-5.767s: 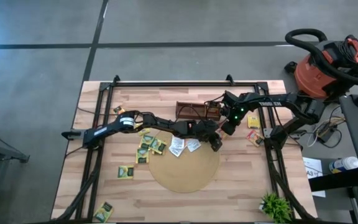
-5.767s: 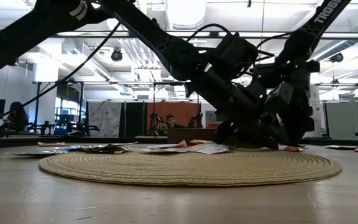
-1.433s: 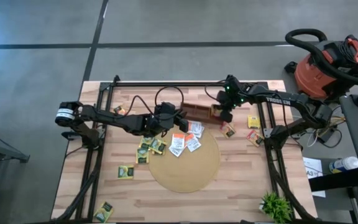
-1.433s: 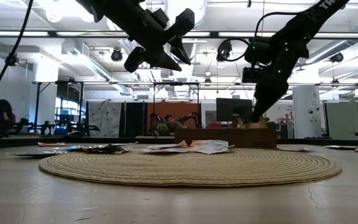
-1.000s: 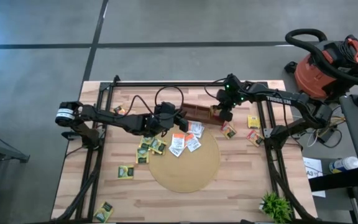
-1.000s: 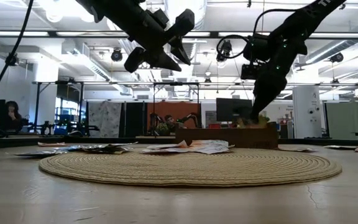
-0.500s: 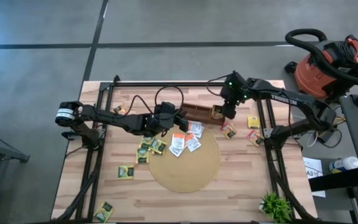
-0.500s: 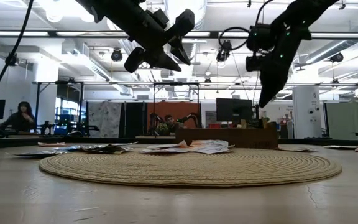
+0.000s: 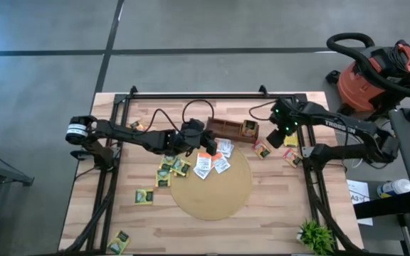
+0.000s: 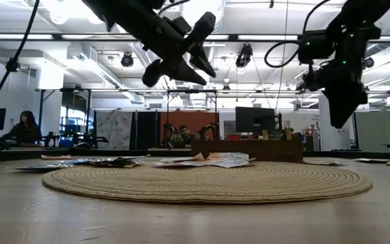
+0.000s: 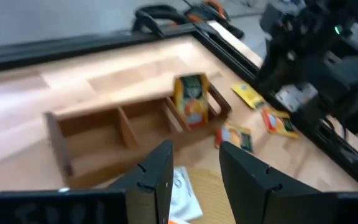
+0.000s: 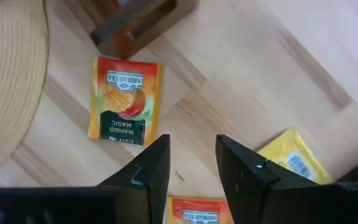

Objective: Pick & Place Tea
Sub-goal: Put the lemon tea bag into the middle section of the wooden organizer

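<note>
One orange tea sachet (image 11: 191, 102) stood in the wooden box (image 9: 231, 130) at upper centre, many sachets (image 9: 171, 168) lay scattered mid-frame on the tabletop (image 9: 262, 220), and both the left end effector (image 11: 192, 167) and right end effector (image 12: 191, 163) hung open, empty.

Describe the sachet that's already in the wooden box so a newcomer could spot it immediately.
Start at the long brown wooden compartment box at the far edge of the table, just beyond the round tan mat. Go to its end compartment, the one nearest the right arm. The orange-and-yellow sachet stands upright there, poking above the walls; every other sachet lies flat on the table or mat, and the box's other visible compartments are empty.
</note>
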Available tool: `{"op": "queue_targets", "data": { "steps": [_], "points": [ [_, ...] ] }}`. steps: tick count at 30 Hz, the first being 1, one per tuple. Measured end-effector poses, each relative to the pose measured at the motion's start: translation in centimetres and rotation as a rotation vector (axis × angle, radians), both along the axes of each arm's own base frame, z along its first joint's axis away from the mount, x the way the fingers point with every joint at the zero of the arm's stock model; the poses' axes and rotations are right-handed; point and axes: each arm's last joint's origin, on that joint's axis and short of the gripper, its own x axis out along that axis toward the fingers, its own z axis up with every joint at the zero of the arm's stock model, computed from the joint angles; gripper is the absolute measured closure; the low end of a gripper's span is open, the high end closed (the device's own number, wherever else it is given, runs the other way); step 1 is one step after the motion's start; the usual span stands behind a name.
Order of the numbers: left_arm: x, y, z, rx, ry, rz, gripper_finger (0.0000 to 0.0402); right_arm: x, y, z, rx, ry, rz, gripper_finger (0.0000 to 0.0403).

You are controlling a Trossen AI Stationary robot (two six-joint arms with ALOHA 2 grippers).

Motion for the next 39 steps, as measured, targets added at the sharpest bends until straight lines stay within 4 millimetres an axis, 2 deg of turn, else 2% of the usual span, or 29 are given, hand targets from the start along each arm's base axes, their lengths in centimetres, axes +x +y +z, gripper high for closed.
{"op": "queue_targets", "data": {
  "steps": [3,6,12,18,25,29,35,39],
  "points": [
    [0.4,-0.1,-0.6,-0.019,0.007,-0.040,0.0276,-0.5,0.4,-0.1,0.014,-0.014,-0.089,0.0285],
    [0.7,-0.2,-1.1,-0.029,0.012,-0.060,0.0276,-0.7,0.6,-0.5,0.009,0.051,-0.191,0.0292],
    [0.8,0.2,-1.1,-0.014,0.004,-0.060,0.0276,0.1,0.6,-2.0,0.027,0.164,-0.377,0.0308],
    [0.8,0.6,-1.1,-0.008,0.009,-0.050,0.0276,0.6,0.4,-4.6,0.016,0.389,-0.441,0.0319],
    [0.8,1.0,-1.1,0.044,0.041,-0.064,0.0276,1.4,-0.3,-7.0,-0.002,0.484,-0.509,0.0309],
    [0.8,1.5,-1.0,0.069,0.059,-0.089,0.0276,1.5,-0.5,-7.2,-0.085,0.517,-0.539,0.0300],
    [0.7,2.8,-1.0,0.105,0.087,-0.135,0.0276,1.4,-0.6,-6.9,-0.104,0.500,-0.563,0.0292],
    [0.5,4.2,-1.0,0.113,0.098,-0.145,0.0276,1.1,-0.3,-7.4,-0.098,0.521,-0.577,0.0294]
  ]
}}
